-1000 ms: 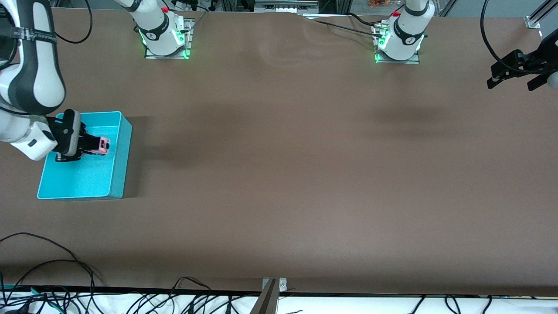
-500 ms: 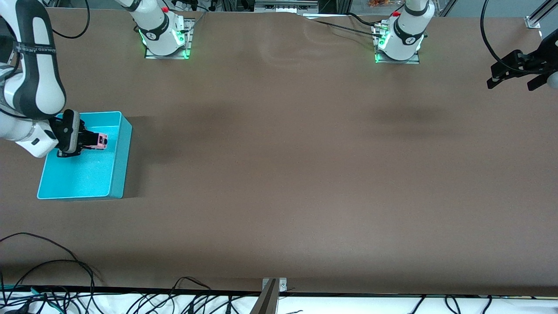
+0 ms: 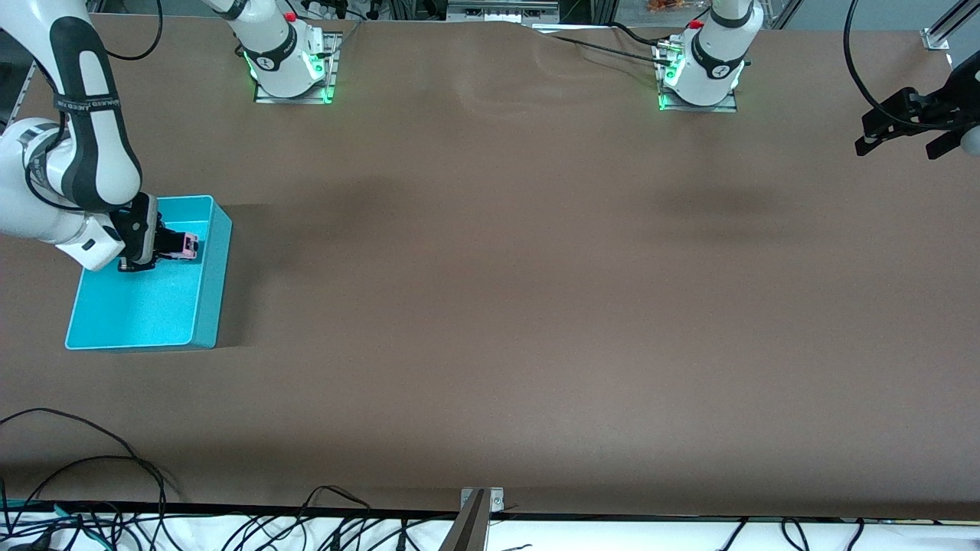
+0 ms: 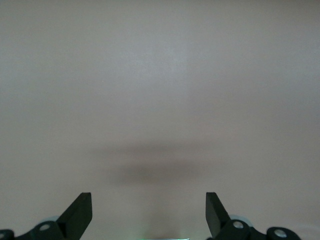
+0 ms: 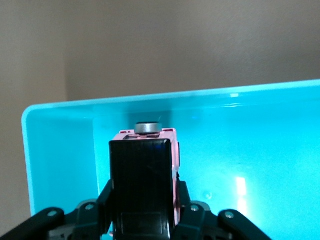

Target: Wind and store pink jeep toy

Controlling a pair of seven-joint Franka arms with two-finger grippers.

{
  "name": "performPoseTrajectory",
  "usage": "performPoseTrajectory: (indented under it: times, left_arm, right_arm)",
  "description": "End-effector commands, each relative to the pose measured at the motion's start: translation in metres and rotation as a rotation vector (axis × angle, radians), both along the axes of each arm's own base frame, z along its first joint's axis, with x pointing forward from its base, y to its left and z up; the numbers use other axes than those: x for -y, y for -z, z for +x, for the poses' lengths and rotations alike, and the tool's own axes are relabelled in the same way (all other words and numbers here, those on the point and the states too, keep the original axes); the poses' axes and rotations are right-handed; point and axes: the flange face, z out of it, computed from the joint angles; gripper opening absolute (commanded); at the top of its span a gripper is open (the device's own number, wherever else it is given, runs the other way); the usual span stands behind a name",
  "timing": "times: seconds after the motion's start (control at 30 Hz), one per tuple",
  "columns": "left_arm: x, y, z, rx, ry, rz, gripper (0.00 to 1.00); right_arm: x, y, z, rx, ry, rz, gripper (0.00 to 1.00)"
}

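My right gripper (image 3: 178, 246) is grasping the pink jeep toy (image 3: 187, 245) over the turquoise bin (image 3: 210, 306). My left gripper (image 3: 899, 130) is waiting with fingers spread apart, over the table (image 3: 536, 268) at its own end.

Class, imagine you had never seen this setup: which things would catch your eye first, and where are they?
The turquoise bin at the right arm's end of the table stands out first. Over it, the right gripper has its jaws shut on the pink jeep toy. The left gripper waits with jaws open over the left arm's end.
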Motion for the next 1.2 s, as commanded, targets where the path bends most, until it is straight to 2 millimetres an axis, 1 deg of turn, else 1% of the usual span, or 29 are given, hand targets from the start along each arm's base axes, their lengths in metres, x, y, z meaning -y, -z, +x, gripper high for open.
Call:
performPoseTrajectory:
  times: [0.0,0.1,0.33,0.63,0.8,0.9,1.07,1.17]
  left_arm:
    - [0.001,-0.007,0.003,0.001,-0.006,-0.007,1.00]
    - [0.000,-0.007,0.003,0.002,-0.009,-0.007,1.00]
    - [0.000,-0.007,0.003,0.002,-0.009,-0.007,1.00]
    - [0.001,-0.007,0.003,0.001,-0.010,-0.008,1.00]
    - [0.001,-0.007,0.003,0.001,-0.010,-0.007,1.00]
    - [0.000,-0.007,0.003,0.001,-0.010,-0.007,1.00]
    - [0.001,-0.007,0.003,0.002,-0.007,-0.007,1.00]
    - [0.000,-0.007,0.003,0.002,-0.009,-0.007,1.00]
  right_arm:
    - [0.024,0.016,-0.013,0.010,0.002,0.057,0.29]
    - [0.028,0.027,-0.016,0.015,0.008,0.100,0.29]
    - [0.028,0.031,-0.015,0.018,0.005,0.096,0.29]
    - [0.027,0.049,-0.015,0.010,0.016,0.085,0.29]
    - [0.023,0.051,-0.011,0.023,0.016,0.081,0.29]
    - [0.025,0.061,-0.013,0.012,0.021,0.079,0.29]
    - [0.027,0.065,-0.014,0.023,0.038,0.084,0.30]
    - [0.024,0.065,-0.017,0.017,0.042,0.094,0.34]
